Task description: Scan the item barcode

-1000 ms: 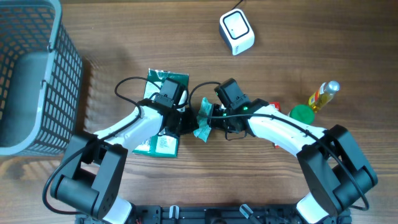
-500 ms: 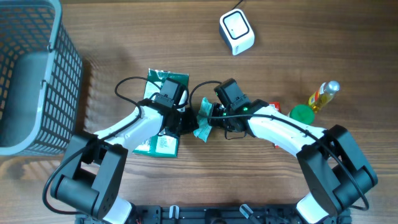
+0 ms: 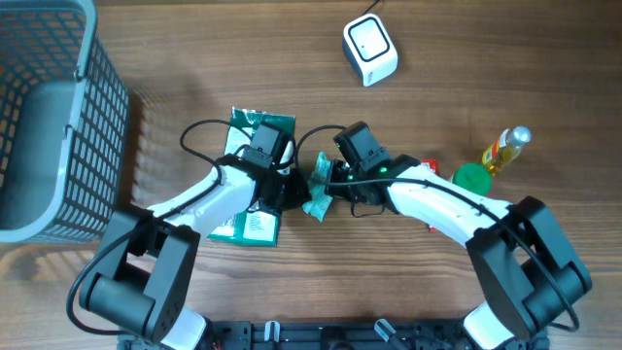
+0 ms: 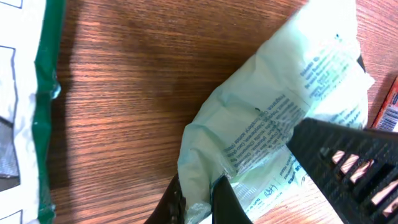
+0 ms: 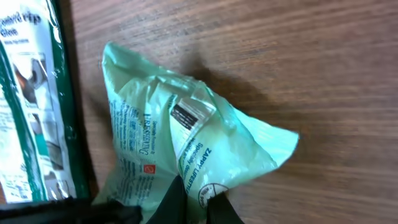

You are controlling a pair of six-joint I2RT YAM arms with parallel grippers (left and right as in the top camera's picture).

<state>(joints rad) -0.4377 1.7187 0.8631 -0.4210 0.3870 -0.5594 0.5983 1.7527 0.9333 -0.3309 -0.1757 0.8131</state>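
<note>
- Left end effector (image 4: 198, 198) is pinching the lower edge of the pale green pouch (image 4: 273, 118), its jaws nearly closed.
- Right end effector (image 5: 194, 200) is gripping the same pouch from the opposite side, jaws likewise narrow.
- Pouch is being held between both arms over the middle of the bench (image 3: 466, 58), well apart from the white scanner (image 3: 369, 51).
- Dark patch (image 5: 188, 114) on the crumpled film is possibly the barcode; the print is too small to confirm.
- Risk: opposing pulls may be straining the thin film, inviting a tear or slip, and creases may be hiding the code from the scanner.
</note>
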